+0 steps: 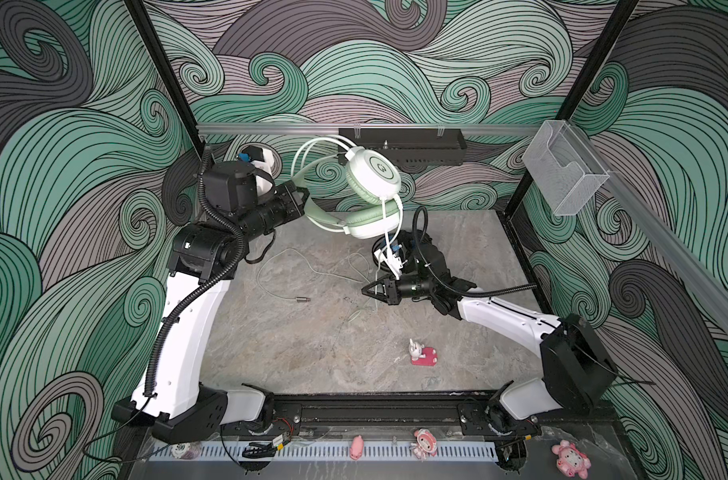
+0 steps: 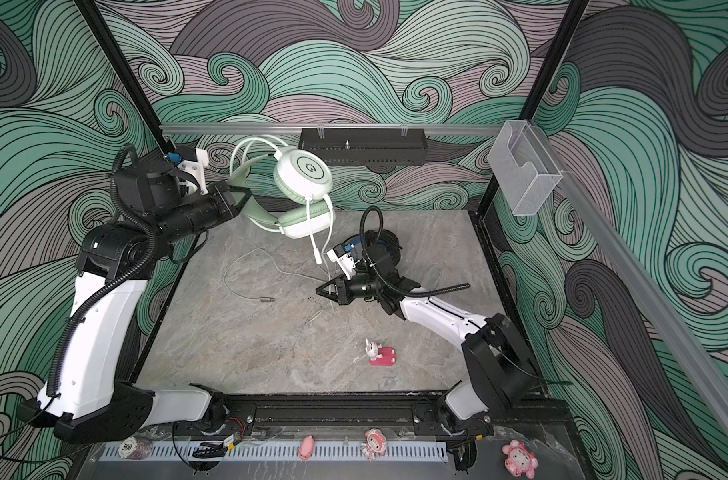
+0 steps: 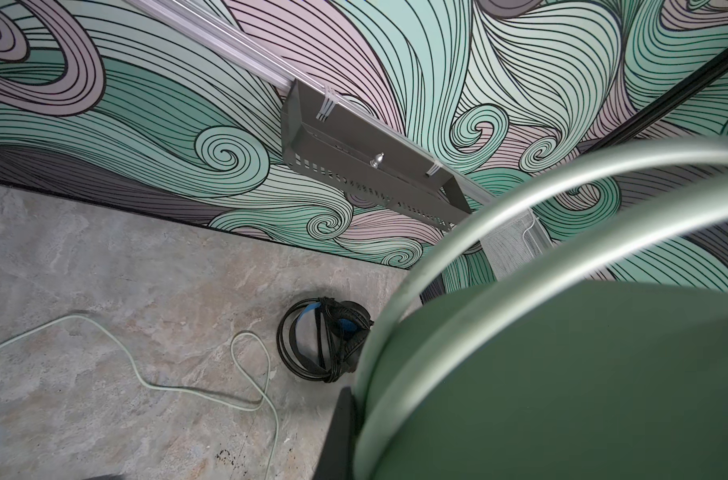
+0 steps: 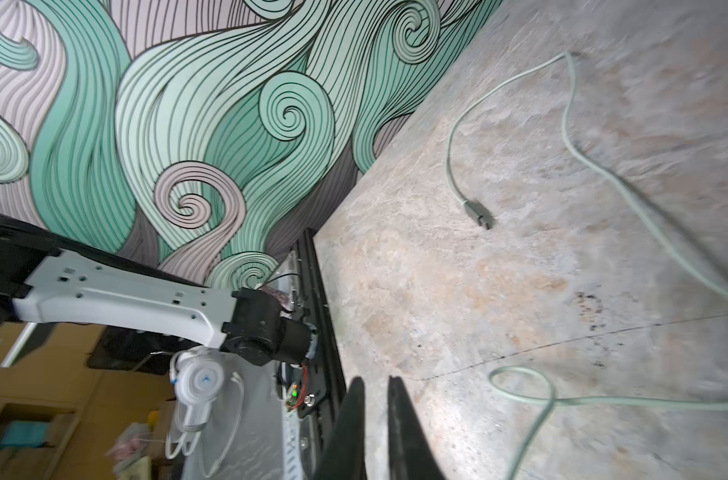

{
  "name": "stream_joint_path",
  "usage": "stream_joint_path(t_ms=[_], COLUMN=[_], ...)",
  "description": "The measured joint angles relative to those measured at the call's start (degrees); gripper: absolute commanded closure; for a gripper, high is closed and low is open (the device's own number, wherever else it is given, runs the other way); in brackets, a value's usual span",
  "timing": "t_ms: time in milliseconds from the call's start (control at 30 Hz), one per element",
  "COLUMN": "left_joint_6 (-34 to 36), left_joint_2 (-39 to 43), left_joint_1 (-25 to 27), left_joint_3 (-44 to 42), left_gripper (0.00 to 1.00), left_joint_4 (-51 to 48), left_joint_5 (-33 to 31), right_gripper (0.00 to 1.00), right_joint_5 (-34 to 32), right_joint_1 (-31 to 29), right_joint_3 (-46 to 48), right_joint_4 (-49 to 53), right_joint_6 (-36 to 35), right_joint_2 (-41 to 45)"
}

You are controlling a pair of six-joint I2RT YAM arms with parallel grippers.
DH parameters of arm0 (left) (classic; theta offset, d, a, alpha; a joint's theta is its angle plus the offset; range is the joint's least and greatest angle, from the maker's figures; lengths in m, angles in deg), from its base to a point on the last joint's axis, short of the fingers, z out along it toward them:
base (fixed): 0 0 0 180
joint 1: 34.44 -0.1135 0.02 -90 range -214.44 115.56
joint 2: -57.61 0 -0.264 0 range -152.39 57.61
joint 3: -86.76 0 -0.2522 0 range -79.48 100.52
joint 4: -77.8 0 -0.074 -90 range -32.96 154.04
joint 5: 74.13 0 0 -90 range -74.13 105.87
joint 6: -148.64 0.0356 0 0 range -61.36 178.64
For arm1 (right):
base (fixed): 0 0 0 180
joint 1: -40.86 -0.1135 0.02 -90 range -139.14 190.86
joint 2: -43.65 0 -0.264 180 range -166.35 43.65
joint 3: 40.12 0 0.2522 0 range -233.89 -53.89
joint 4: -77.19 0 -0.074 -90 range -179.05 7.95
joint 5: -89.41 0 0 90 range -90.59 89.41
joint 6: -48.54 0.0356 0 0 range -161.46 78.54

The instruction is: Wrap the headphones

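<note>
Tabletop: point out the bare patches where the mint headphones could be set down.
Widest bare patch: front left, between the left arm base, the plug and the pink toy. A smaller one: back right corner, behind the right arm. Crowded: the middle, with cable loops, right gripper and black headphones.

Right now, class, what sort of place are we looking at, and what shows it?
Probably a robot test cell: a left arm and right arm mounted on a front rail, wave-patterned panels walling the table, mint-green headphones held aloft.

bare tabletop (image 1: pixel 271 353) front left, whitish cable (image 4: pixel 448 160) mid-table, pink toy (image 1: pixel 422 353) front
</note>
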Motion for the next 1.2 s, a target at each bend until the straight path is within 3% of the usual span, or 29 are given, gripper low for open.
stream_joint_path(t_ms=[67, 333, 567, 800, 967, 1200], left_joint_6=[-0.3, 0.5, 5.4, 11.2, 14.5, 18.9], left_joint_2=[0.5, 3.3, 5.3, 6.6, 7.4, 7.5], left_joint_1=[-1.5, -7.4, -8.2, -8.2, -7.9, -2.8], left_joint_3=[-1.0, -6.8, -13.4, -20.8, -24.7, -25.3], left_gripper=[1.0, 1.0, 1.0, 1.0, 1.0, 1.0], left_joint_4=[0.0, 0.3, -0.1, -0.2, -0.5, -0.6], left_joint_5=[0.1, -0.8, -5.7, -10.0, -12.1, -13.6], right_gripper=[1.0, 1.0, 1.0, 1.0, 1.0, 1.0], right_joint_5=[-2.1, -15.2, -28.7, -39.1, -44.3, -49.3], right_joint_1=[1.4, 5.8, 6.0, 5.6, 1.7, -9.6], right_joint_3=[0.1, -1.8, -13.4, -25.1, -31.6, -40.9], right_joint_4=[3.6, 21.8, 37.9, 46.7, 50.8, 53.9], right_joint_6=[-1.7, -11.6, -23.0, -30.6, -36.2, -44.1], right_joint_2=[3.3, 16.0, 21.3, 21.9, 20.7, 17.4])
